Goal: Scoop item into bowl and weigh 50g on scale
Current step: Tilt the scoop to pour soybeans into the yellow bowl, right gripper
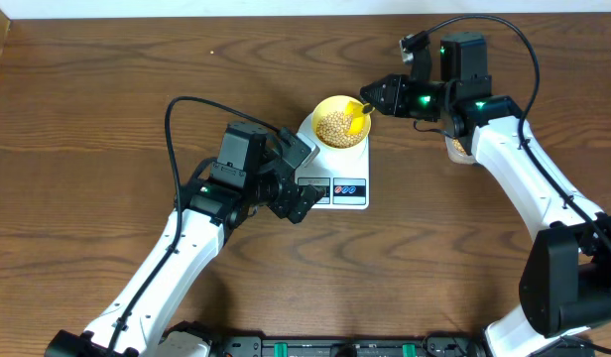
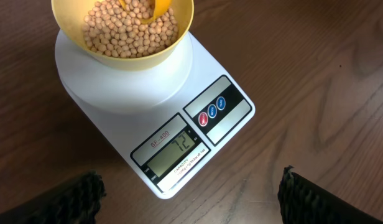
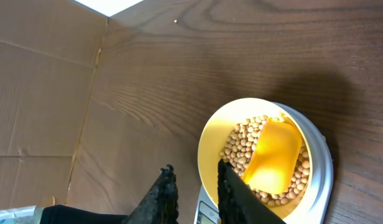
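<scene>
Tan beans [image 2: 117, 31], pale yellow bowl [image 2: 148, 61], scoop [image 3: 275, 155] inside

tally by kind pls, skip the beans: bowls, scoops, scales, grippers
bowl: 1
scoop: 1
scale: 1
grippers: 2, the left gripper and the right gripper
total: 5
</scene>
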You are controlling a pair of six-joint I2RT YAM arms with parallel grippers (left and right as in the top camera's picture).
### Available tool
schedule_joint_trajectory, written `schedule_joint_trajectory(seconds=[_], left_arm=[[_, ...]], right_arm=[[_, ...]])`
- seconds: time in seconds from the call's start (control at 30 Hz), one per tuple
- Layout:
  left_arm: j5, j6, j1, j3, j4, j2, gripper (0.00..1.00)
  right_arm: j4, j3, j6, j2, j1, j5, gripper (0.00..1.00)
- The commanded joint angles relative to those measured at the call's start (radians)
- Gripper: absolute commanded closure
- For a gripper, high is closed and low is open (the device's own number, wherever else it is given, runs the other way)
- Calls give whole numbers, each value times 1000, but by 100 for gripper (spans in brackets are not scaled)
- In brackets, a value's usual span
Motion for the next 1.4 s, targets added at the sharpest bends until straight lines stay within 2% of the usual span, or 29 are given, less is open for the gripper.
schedule_joint_trajectory(seconds=[0.0, 0.4, 1.37], left_arm=[[13, 13, 4, -6, -2, 8, 8], [13, 13, 4, -6, -2, 8, 8], [13, 13, 4, -6, -2, 8, 8]], right_arm=[[-2, 1, -15, 5, 5, 8, 77], [-2, 1, -14, 5, 5, 30, 73], [-35, 1, -15, 5, 5, 53, 72]])
